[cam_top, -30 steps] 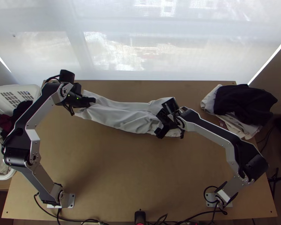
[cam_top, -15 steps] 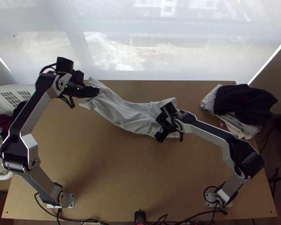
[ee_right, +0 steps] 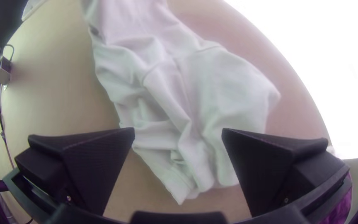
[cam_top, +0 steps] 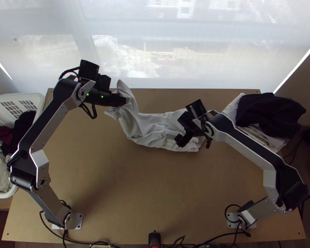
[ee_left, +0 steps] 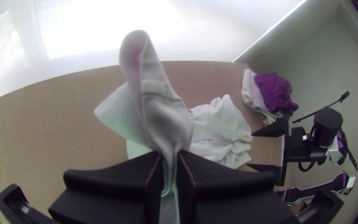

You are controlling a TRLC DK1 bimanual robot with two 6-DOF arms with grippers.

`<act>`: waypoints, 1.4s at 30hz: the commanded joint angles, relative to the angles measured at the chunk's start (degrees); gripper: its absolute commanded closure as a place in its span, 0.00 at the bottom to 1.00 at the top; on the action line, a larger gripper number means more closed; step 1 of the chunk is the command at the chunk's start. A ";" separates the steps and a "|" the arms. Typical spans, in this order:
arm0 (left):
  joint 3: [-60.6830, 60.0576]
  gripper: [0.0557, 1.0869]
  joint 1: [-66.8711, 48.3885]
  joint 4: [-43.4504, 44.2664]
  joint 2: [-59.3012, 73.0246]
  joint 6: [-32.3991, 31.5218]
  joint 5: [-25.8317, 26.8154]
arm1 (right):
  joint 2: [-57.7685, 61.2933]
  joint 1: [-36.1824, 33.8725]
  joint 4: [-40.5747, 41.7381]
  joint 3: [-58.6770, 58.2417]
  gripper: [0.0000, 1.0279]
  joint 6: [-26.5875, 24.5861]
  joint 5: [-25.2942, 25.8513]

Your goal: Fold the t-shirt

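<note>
Clock on rect. lt.-wood table (cam_top: 134, 198), 12 = far edge: long, bunched wht. cloth t-shirt (cam_top: 149, 129) approx. 12, one end up at 11 in blk. flat-fingered L gripper (cam_top: 124, 100), fingers closed w/ cloth pinched btwn. Blk. flat-fingered R gripper (cam_top: 180, 131) at 1, by other end, fingers wide apart, nothing gripped.

Silver-grey links (cam_top: 45, 126), black joints (cam_top: 23, 177)
</note>
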 commanded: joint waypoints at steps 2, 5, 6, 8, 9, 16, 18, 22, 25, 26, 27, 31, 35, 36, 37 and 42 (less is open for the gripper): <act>2.77 0.97 -4.56 3.29 2.05 -3.48 2.90 | -9.79 -8.40 -8.97 5.27 0.05 -1.44 -1.12; 3.74 0.97 -7.02 5.49 3.55 -4.45 3.34 | -13.22 -12.89 -9.41 3.16 0.05 -1.97 -1.21; 4.36 0.97 -8.08 5.93 4.34 -4.71 3.60 | -14.10 -13.94 -9.50 2.28 0.05 -2.05 -1.12; 5.15 0.97 -9.92 7.95 5.39 -5.86 4.04 | -15.51 -15.44 -9.67 0.61 0.05 -2.05 -1.12; 5.59 0.97 -10.98 8.83 5.92 -6.47 4.13 | -16.12 -15.70 -9.67 -0.18 0.05 -1.97 -1.12; 9.37 0.97 -17.83 13.75 9.79 -9.11 4.22 | -18.14 -16.05 -9.58 -2.99 0.05 -0.91 -0.95; 11.04 0.97 -19.59 14.54 11.11 -9.64 4.22 | -18.41 -16.31 -9.67 -3.52 0.05 -0.65 -0.77; 13.50 0.97 -22.93 15.42 14.09 -9.90 4.13 | -19.29 -17.37 -9.67 -4.66 0.05 0.06 -0.68; 13.76 0.97 -24.42 17.62 16.29 -10.78 4.13 | -20.16 -18.16 -9.67 -5.27 0.05 0.06 -0.59; 14.11 0.97 -24.95 17.97 17.17 -10.96 4.13 | -20.43 -18.34 -9.67 -5.45 0.05 0.06 -0.51; 14.29 0.97 -25.48 18.06 18.05 -10.78 4.04 | -20.69 -18.51 -9.67 -5.63 0.05 0.06 -0.51; 14.46 0.97 -26.71 19.11 21.83 -10.87 3.95 | -21.22 -18.86 -9.67 -5.71 0.05 0.06 -0.15; 15.17 0.97 -27.68 20.25 24.64 -10.78 3.42 | -21.57 -18.86 -9.67 -5.80 0.05 0.06 -0.07; 15.52 0.97 -27.76 20.34 25.43 -10.78 3.25 | -21.57 -18.86 -9.67 -5.80 0.05 0.06 -0.07; 15.78 0.97 -27.85 20.52 26.40 -10.78 3.07 | -21.57 -18.86 -9.67 -5.80 0.05 0.06 -0.07; 18.24 0.97 -27.94 20.52 29.83 -10.87 1.75 | -22.01 -18.86 -9.67 -6.33 0.05 0.06 -0.15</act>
